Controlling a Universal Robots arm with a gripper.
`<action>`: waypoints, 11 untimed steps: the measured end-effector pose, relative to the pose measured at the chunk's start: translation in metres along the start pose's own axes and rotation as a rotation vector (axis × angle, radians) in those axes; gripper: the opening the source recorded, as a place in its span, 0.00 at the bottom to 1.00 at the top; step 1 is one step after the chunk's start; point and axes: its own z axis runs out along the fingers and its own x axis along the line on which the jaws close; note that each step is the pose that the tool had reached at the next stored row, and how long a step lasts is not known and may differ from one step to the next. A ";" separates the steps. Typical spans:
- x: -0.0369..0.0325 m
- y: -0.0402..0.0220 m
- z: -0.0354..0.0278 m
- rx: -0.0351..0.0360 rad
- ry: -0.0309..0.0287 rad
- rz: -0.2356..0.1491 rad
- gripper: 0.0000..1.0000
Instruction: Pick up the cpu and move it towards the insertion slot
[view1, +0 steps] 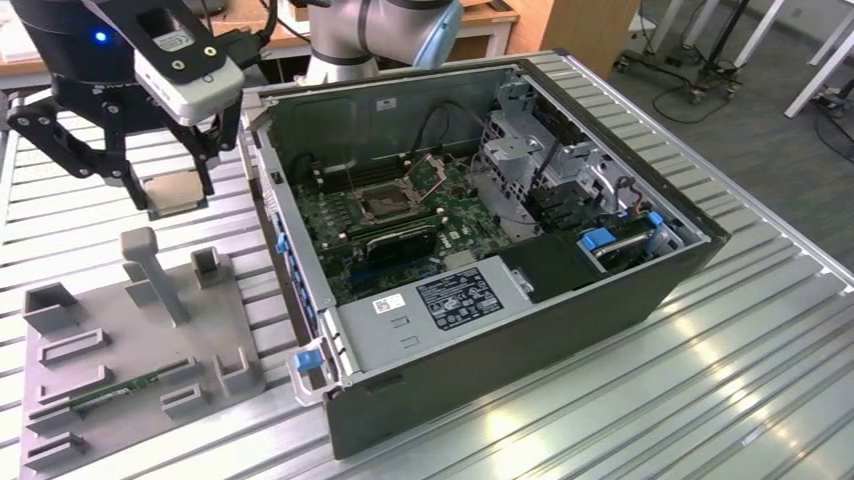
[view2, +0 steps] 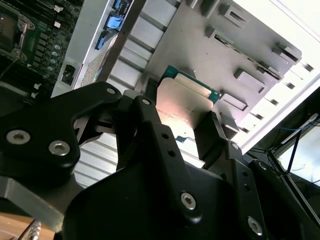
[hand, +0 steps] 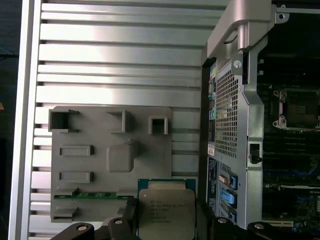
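The cpu (view1: 175, 192) is a small flat square chip with a pale metal face, held clear above the slatted table to the exterior view's left of the open computer case. My gripper (view1: 174, 190) is shut on it, one black finger on each side. In both wrist views the cpu (view2: 182, 102) (hand: 166, 210) sits between the dark fingers (view2: 146, 120) (hand: 131, 216). The insertion slot (view1: 387, 203) is a square socket with a dark centre and a metal frame on the green board inside the case, apart from the chip. The insertion slot (hand: 295, 107) also appears in the first wrist view.
A grey fixture plate (view1: 134, 340) with upright holders lies on the table below the gripper, with a green memory stick (view1: 120, 390) (hand: 92, 195) lying in it. The case's side wall (view1: 274, 230) stands between the chip and the board. Cables and a drive cage (view1: 534, 160) crowd the case's far side.
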 end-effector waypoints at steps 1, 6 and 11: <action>-0.0017 0.0000 0.0000 0.0000 0.0000 0.000 0.55; -0.0114 -0.0002 0.0000 0.0000 0.0000 0.000 0.55; -0.0220 -0.0004 -0.0001 0.0000 0.0001 0.000 0.55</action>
